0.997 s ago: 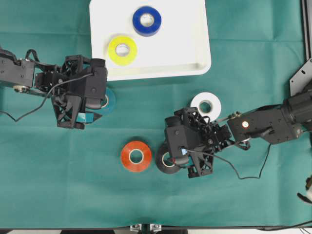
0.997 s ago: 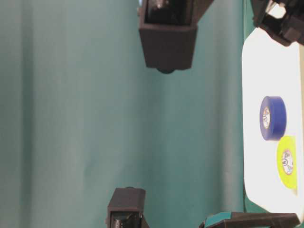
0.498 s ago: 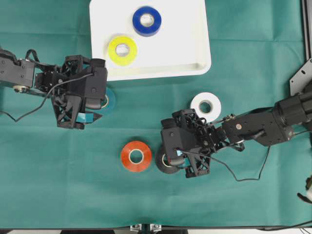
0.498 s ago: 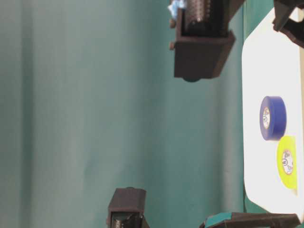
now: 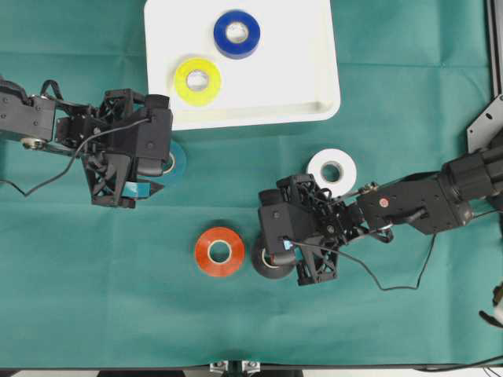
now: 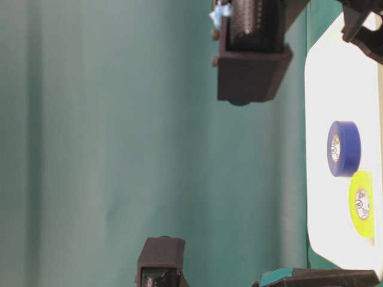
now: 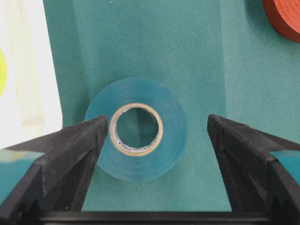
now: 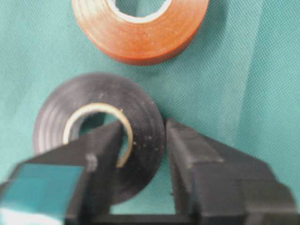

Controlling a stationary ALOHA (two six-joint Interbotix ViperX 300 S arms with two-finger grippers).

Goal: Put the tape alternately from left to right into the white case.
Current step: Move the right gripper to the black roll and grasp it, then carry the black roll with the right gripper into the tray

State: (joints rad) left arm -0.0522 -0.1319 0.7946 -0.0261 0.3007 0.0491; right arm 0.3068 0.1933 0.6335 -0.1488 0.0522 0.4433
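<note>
The white case (image 5: 314, 94) is a big flat white tray with round corners and a low raised edge. It sits at the top of the green cloth (image 5: 409, 63) in the overhead view. Two rolls of tape lie flat inside it, apart from each other: a blue roll (image 5: 236, 33) near the top and a yellow roll (image 5: 197, 80) lower and to the left. Each has a pale ring in the middle.

The teal roll (image 7: 136, 129) lies flat on the cloth just below the tray's lower left edge. It is shiny, and you can see a pale cardboard ring inside it. The left gripper (image 7: 152, 136) hangs over it with its two black fingers spread wide, one on each side. The fingers are not squeezing the roll.

The black roll (image 8: 98, 140) lies on the cloth near the bottom middle. It is dark and glossy with a tan ring inside. The right gripper (image 8: 140, 145) is closing on it. One finger is inside the hole and the other is outside, with the wall of the roll between them.

The orange-red roll (image 5: 219, 251) lies flat just to the left of the black one, not touching it. The white roll (image 5: 332, 170) lies on the cloth above the right arm, close beside the gripper's black body.
</note>
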